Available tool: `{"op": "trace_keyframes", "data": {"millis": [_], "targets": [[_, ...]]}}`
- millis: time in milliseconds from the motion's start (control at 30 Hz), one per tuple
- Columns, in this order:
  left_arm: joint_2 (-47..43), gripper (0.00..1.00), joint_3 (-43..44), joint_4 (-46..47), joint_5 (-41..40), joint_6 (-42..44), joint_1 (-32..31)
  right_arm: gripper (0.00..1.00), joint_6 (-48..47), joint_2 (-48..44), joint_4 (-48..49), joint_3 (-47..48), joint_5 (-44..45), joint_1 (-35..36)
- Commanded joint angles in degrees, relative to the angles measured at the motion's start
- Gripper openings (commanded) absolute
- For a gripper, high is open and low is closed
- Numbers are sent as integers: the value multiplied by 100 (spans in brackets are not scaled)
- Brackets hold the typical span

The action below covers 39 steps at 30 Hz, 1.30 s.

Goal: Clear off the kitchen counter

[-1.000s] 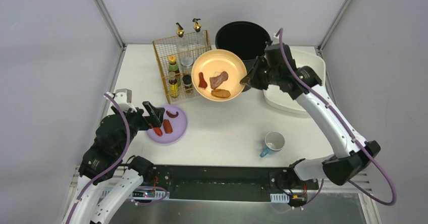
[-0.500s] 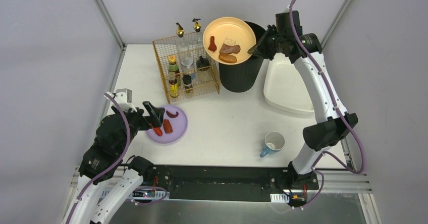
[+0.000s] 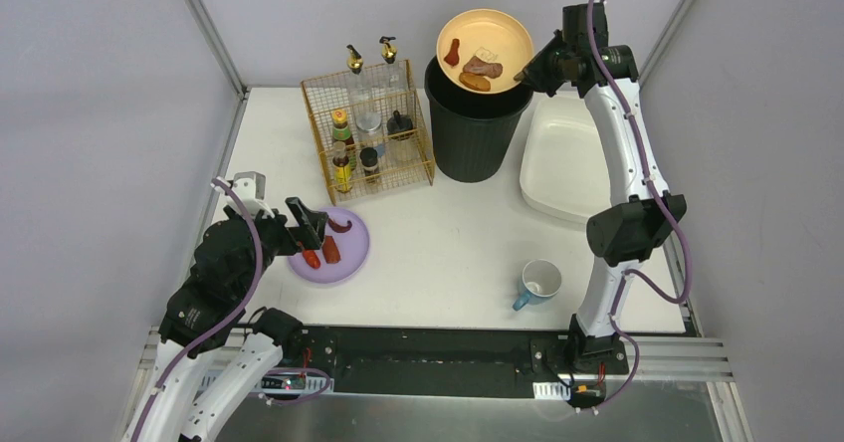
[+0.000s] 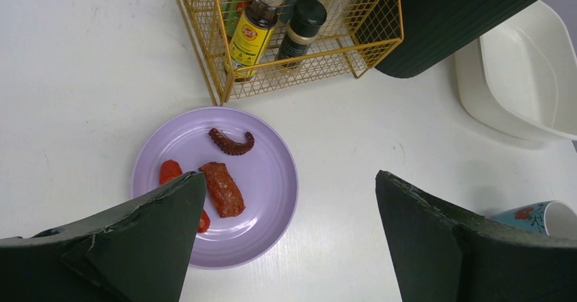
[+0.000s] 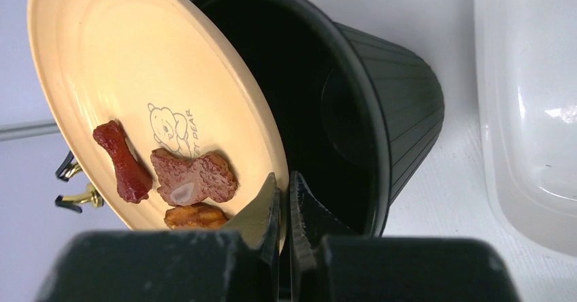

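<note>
My right gripper [image 3: 527, 72] [image 5: 284, 188] is shut on the rim of a yellow plate [image 3: 488, 36] [image 5: 136, 77], held tilted over the mouth of the black bin [image 3: 478, 123] [image 5: 367, 111]. Three food pieces [image 3: 476, 67] [image 5: 194, 178] lie on the plate. On the white kitchen counter [image 3: 448, 243] at the front left sits a purple plate [image 3: 350, 253] [image 4: 272, 179] with several food pieces [image 4: 222, 188]. My left gripper [image 3: 304, 225] [image 4: 289, 200] hangs open high above the counter, touching nothing.
A gold wire rack [image 3: 370, 133] [image 4: 299, 50] of bottles stands left of the bin. A white tub [image 3: 567, 168] [image 4: 524, 84] sits at the right. A blue mug [image 3: 538, 283] stands near the counter's front edge.
My right arm has carried the yellow plate back, from beside the rack to over the bin, and tilted it. The left arm has stayed put.
</note>
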Motion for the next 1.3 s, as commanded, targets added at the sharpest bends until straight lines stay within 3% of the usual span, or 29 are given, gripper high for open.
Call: {"op": "trace_keyframes", "data": {"millis": [0, 667, 1267], "targets": [[76, 100, -27, 97, 130, -17, 59, 0, 133, -38, 474, 250, 236, -52], [147, 100, -16, 92, 165, -17, 79, 0, -1541, -460, 1931, -831, 1493, -6], [94, 100, -14, 93, 188, -26, 74, 0, -4339, -1096, 3621, -1649, 3315, 1257]]}}
